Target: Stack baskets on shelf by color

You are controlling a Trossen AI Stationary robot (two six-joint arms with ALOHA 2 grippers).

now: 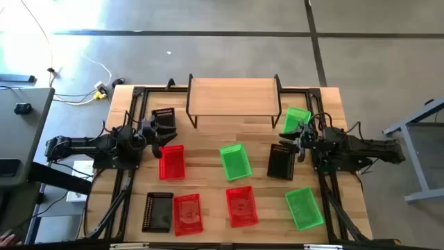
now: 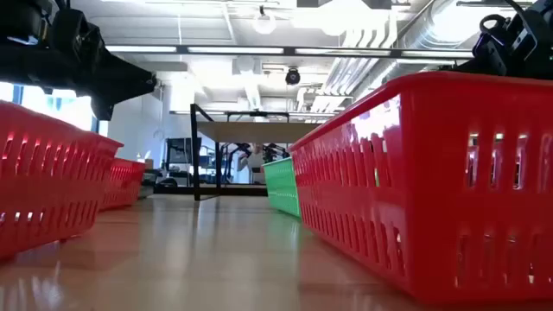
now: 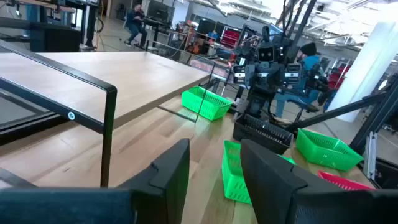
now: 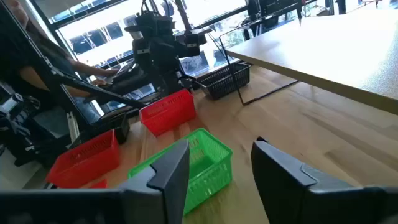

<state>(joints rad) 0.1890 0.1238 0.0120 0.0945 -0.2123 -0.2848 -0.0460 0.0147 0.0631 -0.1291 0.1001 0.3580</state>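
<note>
The shelf [image 1: 232, 94] stands at the table's far middle, its plank top bare. Baskets rest singly on their bottoms on the tabletop. At the left are a black one [image 1: 164, 119] and a red one [image 1: 172, 161]. A green one [image 1: 235, 161] sits mid-table. At the right are a black one [image 1: 281, 161] and a green one [image 1: 297, 118]. My left gripper [image 1: 158, 135] hovers open between the left black and red baskets, its fingers [image 3: 214, 174] with nothing between them. My right gripper [image 1: 295, 139] hovers open between the right green and black baskets, also with nothing between its fingers [image 4: 217, 174].
Along the near edge sit a black basket [image 1: 158, 211], two red baskets [image 1: 187, 212] [image 1: 241, 206] and a green one [image 1: 304, 207]. The low view is walled in by red baskets [image 2: 441, 173] [image 2: 43, 181]. Bare wood lies in front of the shelf.
</note>
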